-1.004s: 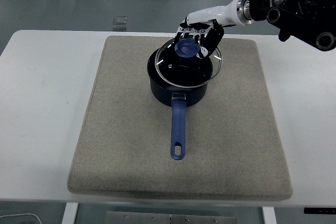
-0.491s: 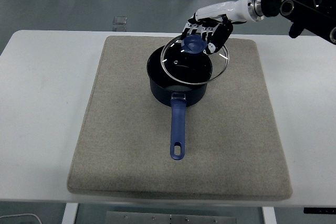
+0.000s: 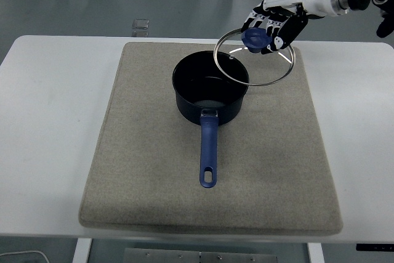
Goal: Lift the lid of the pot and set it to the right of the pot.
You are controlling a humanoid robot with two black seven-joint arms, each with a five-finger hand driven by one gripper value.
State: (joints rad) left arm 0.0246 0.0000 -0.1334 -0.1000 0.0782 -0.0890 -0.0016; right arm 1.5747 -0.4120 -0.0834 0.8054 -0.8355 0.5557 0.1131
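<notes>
You have the glass pot lid with its blue knob lifted and tilted, overlapping the pot's right rim. The dark blue pot stands open toward the table's far edge, handle pointing at its near edge.

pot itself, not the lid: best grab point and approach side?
Grip the long blue handle of the pot. It sticks straight out toward the table's near edge, lying low over the grey mat, with open mat on both sides. I'd come from above, fingers wrapping across its middle. The right hand is busy with the glass lid, which it holds by the knob.
</notes>
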